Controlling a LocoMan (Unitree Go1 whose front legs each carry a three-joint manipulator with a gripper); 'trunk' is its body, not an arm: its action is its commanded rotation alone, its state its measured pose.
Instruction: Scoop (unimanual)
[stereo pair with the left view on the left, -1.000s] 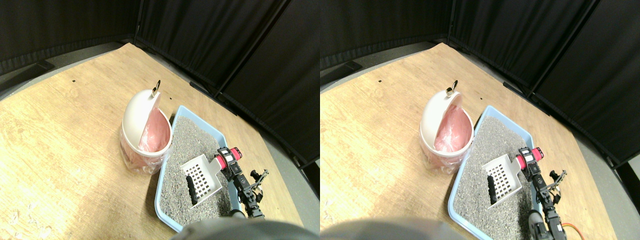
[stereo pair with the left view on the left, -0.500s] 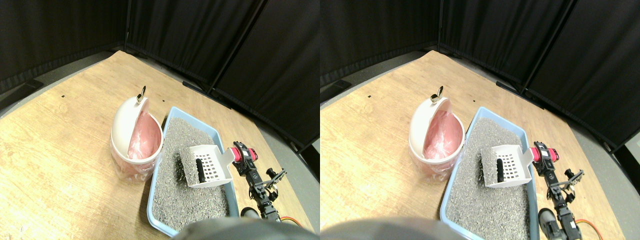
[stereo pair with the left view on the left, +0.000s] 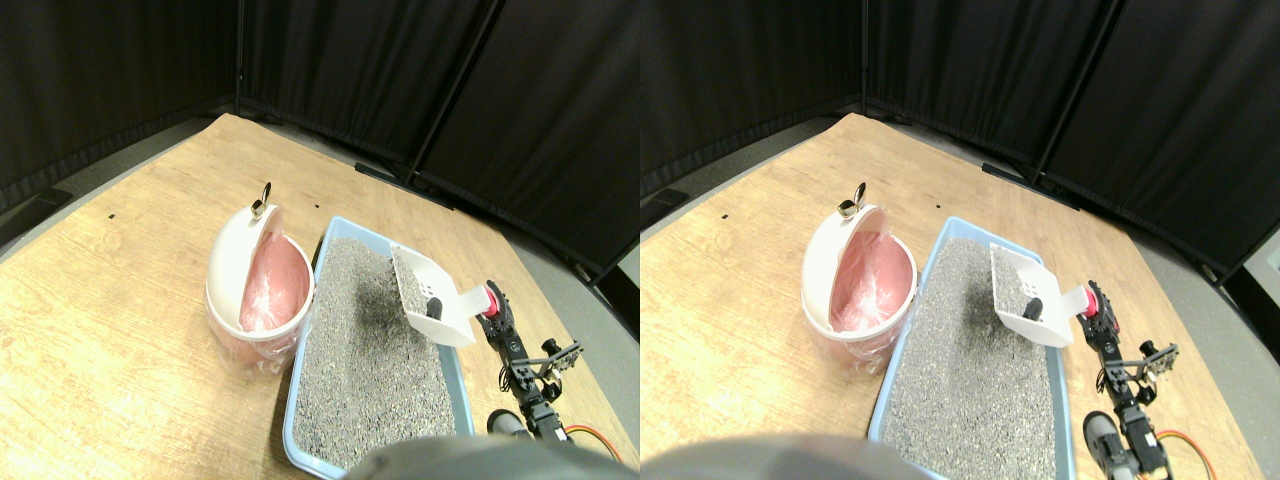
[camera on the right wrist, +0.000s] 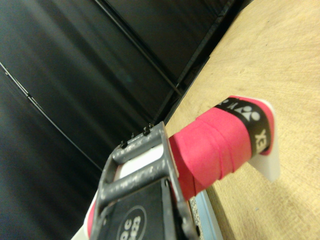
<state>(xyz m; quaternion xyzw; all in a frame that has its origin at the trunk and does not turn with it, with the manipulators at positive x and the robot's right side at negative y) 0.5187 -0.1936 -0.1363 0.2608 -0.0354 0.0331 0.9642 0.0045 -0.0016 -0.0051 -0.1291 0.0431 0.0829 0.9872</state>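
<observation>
Scoop (stereo pair with the left view on the left: 432, 303) is up out of the litter now. 1 second ago it was lying flat and low in the grey litter near the front of the blue litter tray (stereo pair with the left view on the left: 300, 395), and half a second ago it was only just clearing the surface. Now it hangs above the tray's right rim, tipped up steeply, with the dark lump (stereo pair with the left view on the left: 434, 308) sitting down in the back of the basket. The whole view has swung too, so some of that shift is the camera, but the lift and tilt are real. Looks to me like the digging part is done and what's left is carrying it over to the white swing-lid bin (stereo pair with the left view on the left: 253, 283) with the pink liner, which sits just beside the tray on the left.

Right gripper (stereo pair with the left view on the left: 493, 307) comes in from the lower right, arm stretched up and forward. In the wrist view the pink wrapped handle (camera on the right wrist: 220, 145) runs right alongside the dark jaw frame, so it's clearly carrying it, and I can see the jaw closed against the handle.
</observation>
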